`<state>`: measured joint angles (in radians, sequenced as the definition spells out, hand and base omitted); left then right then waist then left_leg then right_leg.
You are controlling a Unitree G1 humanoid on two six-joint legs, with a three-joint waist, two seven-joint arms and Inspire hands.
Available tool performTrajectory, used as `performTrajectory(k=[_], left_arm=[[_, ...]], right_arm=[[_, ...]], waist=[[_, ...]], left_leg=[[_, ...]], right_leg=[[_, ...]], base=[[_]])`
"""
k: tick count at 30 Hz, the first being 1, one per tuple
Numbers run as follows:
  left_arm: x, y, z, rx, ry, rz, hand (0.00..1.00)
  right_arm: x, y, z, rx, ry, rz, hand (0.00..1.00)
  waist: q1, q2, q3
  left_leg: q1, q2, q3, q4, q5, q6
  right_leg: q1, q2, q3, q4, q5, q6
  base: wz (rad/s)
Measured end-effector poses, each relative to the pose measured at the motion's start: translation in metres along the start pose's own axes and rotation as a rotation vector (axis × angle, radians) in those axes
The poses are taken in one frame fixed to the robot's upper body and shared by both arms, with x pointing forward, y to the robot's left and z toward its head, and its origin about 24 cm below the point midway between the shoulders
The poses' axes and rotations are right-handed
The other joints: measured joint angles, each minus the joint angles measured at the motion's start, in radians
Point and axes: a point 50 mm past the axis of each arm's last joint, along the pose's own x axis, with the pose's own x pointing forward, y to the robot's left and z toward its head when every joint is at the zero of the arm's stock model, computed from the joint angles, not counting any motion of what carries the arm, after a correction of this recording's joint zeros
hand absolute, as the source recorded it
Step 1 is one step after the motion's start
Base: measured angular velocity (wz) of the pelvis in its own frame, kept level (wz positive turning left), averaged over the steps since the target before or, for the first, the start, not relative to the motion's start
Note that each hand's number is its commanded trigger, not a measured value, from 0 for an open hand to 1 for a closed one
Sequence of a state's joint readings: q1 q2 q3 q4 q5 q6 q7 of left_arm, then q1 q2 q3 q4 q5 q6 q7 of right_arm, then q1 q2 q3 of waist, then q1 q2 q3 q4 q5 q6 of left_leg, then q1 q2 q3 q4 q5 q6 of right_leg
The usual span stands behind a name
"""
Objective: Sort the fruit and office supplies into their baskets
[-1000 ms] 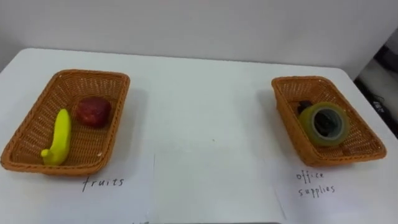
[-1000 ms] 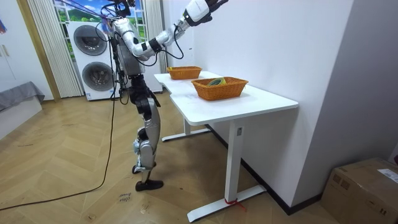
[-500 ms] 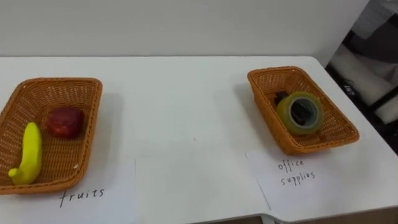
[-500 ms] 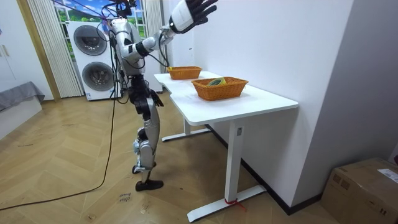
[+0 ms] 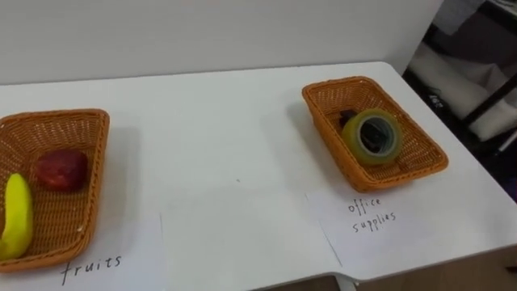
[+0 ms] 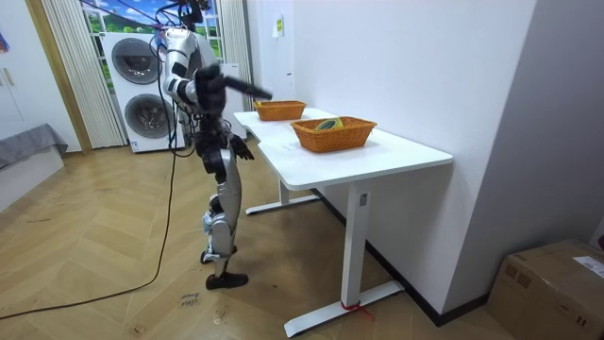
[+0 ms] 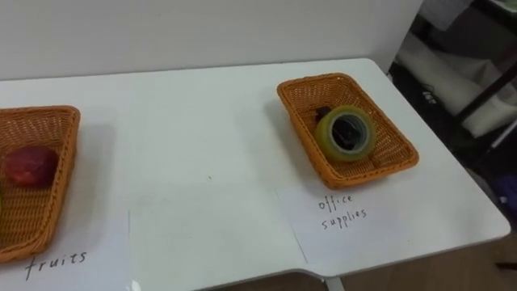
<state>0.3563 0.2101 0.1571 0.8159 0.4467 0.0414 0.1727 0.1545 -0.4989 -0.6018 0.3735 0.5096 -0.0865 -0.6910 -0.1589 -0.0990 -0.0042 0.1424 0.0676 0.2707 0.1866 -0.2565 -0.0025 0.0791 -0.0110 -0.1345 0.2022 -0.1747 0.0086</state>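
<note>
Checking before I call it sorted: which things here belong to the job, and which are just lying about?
Job: apple, banana, fruit basket, tape, office basket, labels.
Lying about: washers, cardboard box.

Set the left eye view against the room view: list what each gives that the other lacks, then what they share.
Left eye view: the banana and red apple lying in the fruits basket, plus the handwritten fruits label and office supplies label.
Room view: the robot standing beside the table, stacked washing machines behind it, and a cardboard box on the wooden floor.
Shared: the white table, both baskets, and the tape roll in the office supplies basket.
</note>
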Motion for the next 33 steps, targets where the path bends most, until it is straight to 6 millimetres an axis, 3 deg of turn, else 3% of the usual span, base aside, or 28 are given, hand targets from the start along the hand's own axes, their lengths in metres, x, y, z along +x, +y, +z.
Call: performTrajectory(k=[8, 12, 16, 20, 24, 28, 33], left_arm=[[-0.001, 0.003, -0.010, -0.028, 0.045, 0.051, 0.00], [0.000, 0.003, -0.006, -0.037, 0.034, 0.051, 0.00], [0.000, 0.001, -0.002, -0.075, 0.026, 0.046, 0.00], [0.003, 0.000, 0.008, -0.087, 0.003, 0.046, 0.00], [0.002, -0.006, 0.012, -0.092, -0.003, 0.028, 0.00], [0.000, -0.013, 0.006, -0.073, 0.014, 0.002, 0.00], [-0.001, -0.024, 0.004, -0.057, 0.031, -0.044, 0.00]], right_arm=[[-0.005, -0.053, -0.061, -0.026, 0.282, -0.227, 0.00], [-0.018, -0.067, -0.084, -0.029, 0.371, -0.293, 0.00], [-0.034, -0.082, -0.103, -0.066, 0.438, -0.323, 0.00], [-0.055, -0.099, -0.133, -0.147, 0.545, -0.359, 0.00], [-0.075, -0.103, -0.151, -0.202, 0.616, -0.340, 0.00], [-0.094, -0.096, -0.166, -0.343, 0.647, -0.203, 0.00], [-0.123, -0.099, -0.189, -0.473, 0.740, -0.065, 0.00]], waist=[[-0.006, -0.002, 0.0002], [-0.026, 0.002, 0.0007], [-0.032, 0.023, -0.0058], [-0.033, 0.038, -0.0032], [-0.029, 0.040, -0.0017], [-0.011, 0.047, 0.0025], [0.010, 0.058, 0.0002]], left_leg=[[0.007, -0.003, 0.020, -0.014, 0.002, -0.002], [0.003, -0.003, 0.021, -0.020, 0.001, -0.003], [0.004, -0.003, 0.033, -0.019, 0.002, -0.003], [0.004, -0.008, 0.031, -0.020, 0.001, -0.004], [0.007, -0.006, 0.032, -0.027, 0.001, -0.005], [0.018, -0.009, 0.044, -0.021, -0.001, -0.007], [0.022, -0.009, 0.040, -0.023, -0.001, -0.007]], right_leg=[[-0.012, 0.004, 0.025, 0.003, -0.001, -0.001], [-0.022, 0.004, 0.027, 0.001, -0.001, -0.001], [-0.029, 0.009, 0.041, 0.003, -0.001, -0.002], [-0.027, 0.011, 0.049, 0.008, -0.001, -0.002], [-0.037, 0.008, 0.051, 0.022, -0.011, -0.005], [-0.043, 0.016, 0.077, 0.032, -0.012, -0.007], [-0.037, 0.015, 0.073, 0.019, -0.012, -0.007]], base=[[-0.10], [-0.03], [-0.09], [-0.05], [-0.04], [-0.17], [0.00]])
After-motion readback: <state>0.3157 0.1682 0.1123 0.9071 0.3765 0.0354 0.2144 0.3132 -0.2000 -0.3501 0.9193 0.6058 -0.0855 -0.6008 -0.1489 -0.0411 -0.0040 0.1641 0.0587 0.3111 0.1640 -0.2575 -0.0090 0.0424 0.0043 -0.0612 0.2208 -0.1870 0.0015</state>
